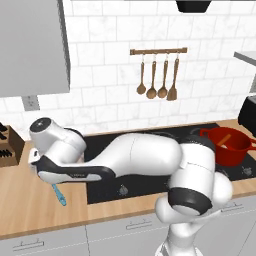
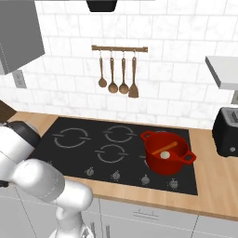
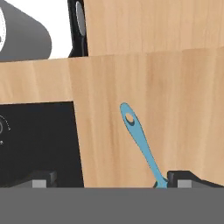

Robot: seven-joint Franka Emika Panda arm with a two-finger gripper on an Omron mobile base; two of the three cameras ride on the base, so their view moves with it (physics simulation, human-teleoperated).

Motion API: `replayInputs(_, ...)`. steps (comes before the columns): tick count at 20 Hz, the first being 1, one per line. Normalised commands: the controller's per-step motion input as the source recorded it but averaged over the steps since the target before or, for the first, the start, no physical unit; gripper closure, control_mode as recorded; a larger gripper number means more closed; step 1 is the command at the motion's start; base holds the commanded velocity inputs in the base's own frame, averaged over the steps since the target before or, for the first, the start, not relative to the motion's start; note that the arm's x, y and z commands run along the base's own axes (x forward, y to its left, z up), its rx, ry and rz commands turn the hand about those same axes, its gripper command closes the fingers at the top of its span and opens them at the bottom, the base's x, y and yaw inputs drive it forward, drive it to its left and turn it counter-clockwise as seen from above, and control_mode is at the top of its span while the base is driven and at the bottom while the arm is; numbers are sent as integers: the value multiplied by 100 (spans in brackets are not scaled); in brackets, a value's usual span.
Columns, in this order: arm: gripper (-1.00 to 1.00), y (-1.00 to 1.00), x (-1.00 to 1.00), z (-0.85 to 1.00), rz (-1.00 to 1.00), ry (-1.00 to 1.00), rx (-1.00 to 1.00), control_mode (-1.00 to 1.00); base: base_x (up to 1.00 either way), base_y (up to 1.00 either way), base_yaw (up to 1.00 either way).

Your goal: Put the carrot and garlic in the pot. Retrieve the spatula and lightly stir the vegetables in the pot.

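Observation:
The light-blue spatula lies flat on the wooden counter just left of the cooktop, also in the left base view. My gripper hangs open above it, and the handle runs down toward the right fingertip. In the left base view my hand hovers over the spatula's far end. The red pot stands on the cooktop's right side. Inside it lie the orange carrot and the whitish garlic. The pot and carrot are far right of my hand.
The black cooktop fills the middle of the counter. A knife block stands at the far left, a black toaster at the far right. Brown wooden utensils hang on the wall rail. A grey cabinet hangs above left.

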Motion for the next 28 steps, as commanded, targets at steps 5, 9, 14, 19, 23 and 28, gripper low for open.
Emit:
replayInputs(5, -100, 0, -5, -18, 0, -14, -1, -100, 0, 0, 0)
replayInputs(9, -100, 0, -6, -19, -8, 0, 0, -100, 0, 0, 0)
replayInputs(14, -100, 4, -25, -32, -3, 0, 0, -100, 0, 0, 0)
replayInputs(19, -100, 1, -10, -23, 0, 0, 0, -100, 0, 0, 0)
replayInputs(23, -100, 0, 0, -25, 0, 0, 0, -100, 0, 0, 0)
replayInputs(28, -100, 0, 0, -29, 0, 0, 0, -100, 0, 0, 0)
